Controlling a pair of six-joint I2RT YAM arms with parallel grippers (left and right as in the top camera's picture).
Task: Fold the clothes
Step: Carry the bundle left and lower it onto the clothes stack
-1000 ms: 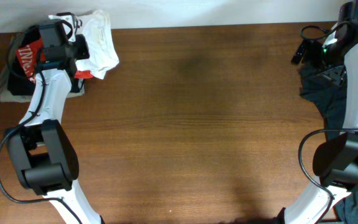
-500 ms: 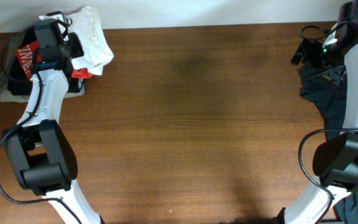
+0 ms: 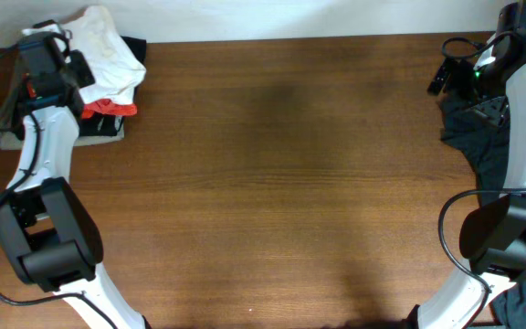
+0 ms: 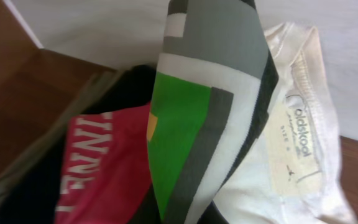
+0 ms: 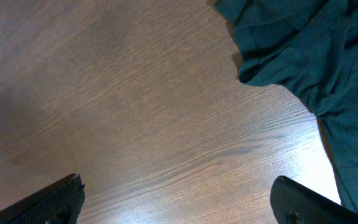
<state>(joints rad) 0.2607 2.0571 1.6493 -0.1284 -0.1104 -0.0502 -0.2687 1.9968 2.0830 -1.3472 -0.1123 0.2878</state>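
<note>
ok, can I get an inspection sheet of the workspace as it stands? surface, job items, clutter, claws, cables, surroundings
surface: brown wood-grain table.
job's things: white T-shirt bunched at the far left corner, not folded; its neck label shows in the left wrist view.
clutter: red garment with white lettering, black garment and grey-green patterned fabric in the left pile; dark teal garment on the right side.
claws: left claw shut, apparently on the white T-shirt, fingers hidden; right claw open over bare wood.
cables: black cable loops by the right arm's base.
surroundings: white wall behind the table.
</note>
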